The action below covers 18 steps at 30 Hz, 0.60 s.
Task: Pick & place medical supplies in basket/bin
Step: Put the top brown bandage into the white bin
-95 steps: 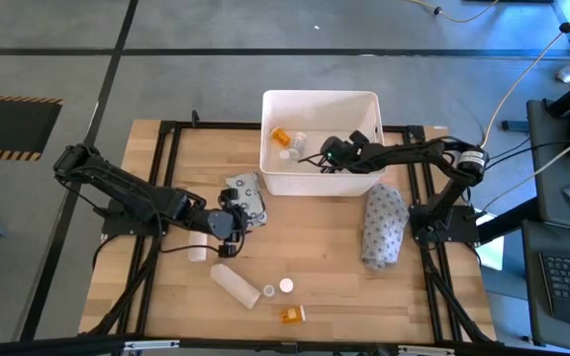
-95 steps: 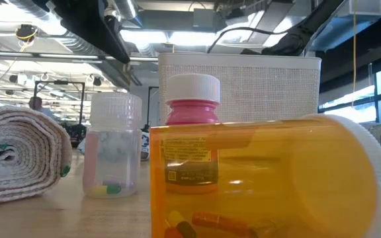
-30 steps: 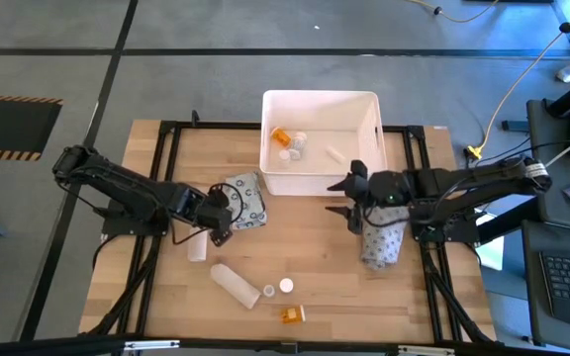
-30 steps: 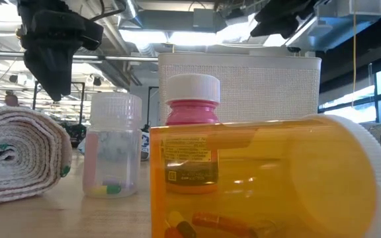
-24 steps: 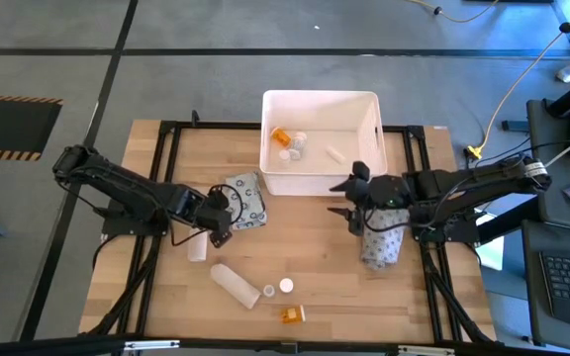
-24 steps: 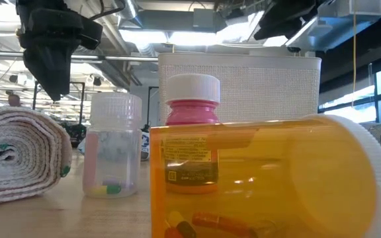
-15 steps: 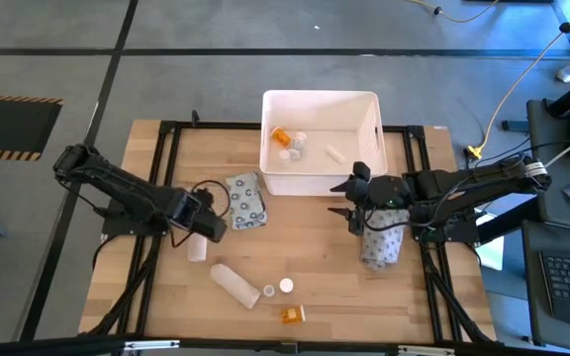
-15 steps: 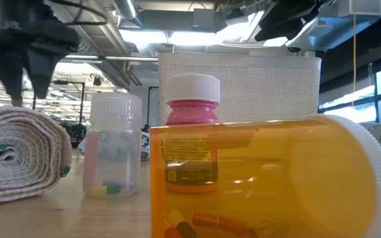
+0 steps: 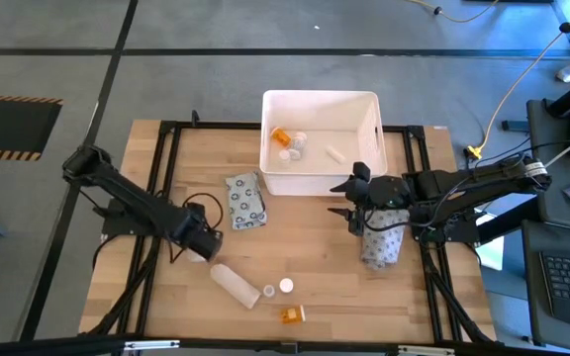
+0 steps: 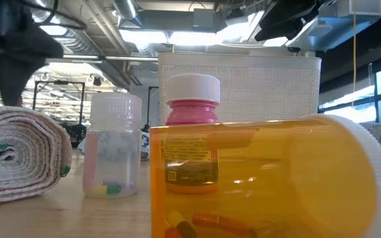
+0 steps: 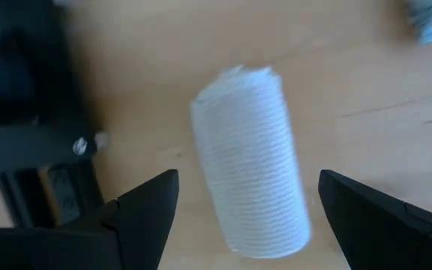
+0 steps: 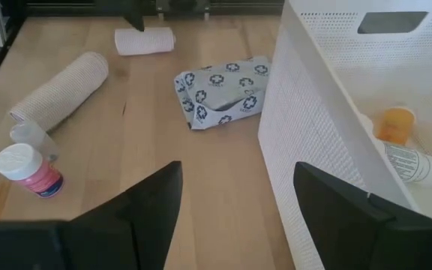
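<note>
— Which step are you working on?

— I am lining up a pick. My left tool (image 11: 242,196) is hanging over a small white roll (image 11: 252,159) lying on the counter (image 9: 305,267), fingers spread wide, one on each side of it and not touching it. Nothing is pinched.

— Where is that relative to the bin?

— The white bin (image 9: 369,104) is sitting at the far middle of the counter; the roll is well in front of it and off toward my left arm's side. Closer to the bin, just beside its front left corner, the grey packet printed with circles (image 9: 246,201) is lying flat. A longer white roll (image 9: 235,284), a pink bottle with a white cap (image 9: 285,286) and an orange pill bottle (image 9: 292,314) are waiting further from the bin, near the front edge.

— And your other tool?

— My right tool (image 9: 350,199) is idling just in front of the bin's right corner, spread and carrying nothing.

— Next move?

— I judge I need to be lowering until the roll sits between my fingers, squeezing gently across its width since it looks soft, then lifting clear of the bin's tall wall.
</note>
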Available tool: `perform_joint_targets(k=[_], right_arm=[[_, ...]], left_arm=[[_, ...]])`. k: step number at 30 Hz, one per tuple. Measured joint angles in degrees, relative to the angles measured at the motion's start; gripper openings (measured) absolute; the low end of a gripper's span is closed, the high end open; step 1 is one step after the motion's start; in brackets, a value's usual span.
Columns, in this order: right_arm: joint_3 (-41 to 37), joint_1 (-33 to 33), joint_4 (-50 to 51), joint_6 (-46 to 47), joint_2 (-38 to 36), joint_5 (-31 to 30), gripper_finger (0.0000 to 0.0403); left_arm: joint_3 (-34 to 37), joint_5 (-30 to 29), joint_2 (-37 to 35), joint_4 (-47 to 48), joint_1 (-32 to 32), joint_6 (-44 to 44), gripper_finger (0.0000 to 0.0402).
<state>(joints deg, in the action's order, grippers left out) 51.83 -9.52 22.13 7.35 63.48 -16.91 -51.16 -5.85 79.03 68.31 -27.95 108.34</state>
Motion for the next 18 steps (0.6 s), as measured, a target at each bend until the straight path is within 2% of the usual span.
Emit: perform_joint_targets(k=[8,18], right_arm=[[0.0,0.0,0.0,-0.1,0.0,0.0,0.0257],[0.0,0.0,0.0,-0.1,0.0,0.0,0.0257]], left_arm=[[0.0,4.1,10.0,-1.0,-0.4,1.5,0.0313],[0.0,3.8,16.2,-1.9,0.8,-6.2,0.0313]])
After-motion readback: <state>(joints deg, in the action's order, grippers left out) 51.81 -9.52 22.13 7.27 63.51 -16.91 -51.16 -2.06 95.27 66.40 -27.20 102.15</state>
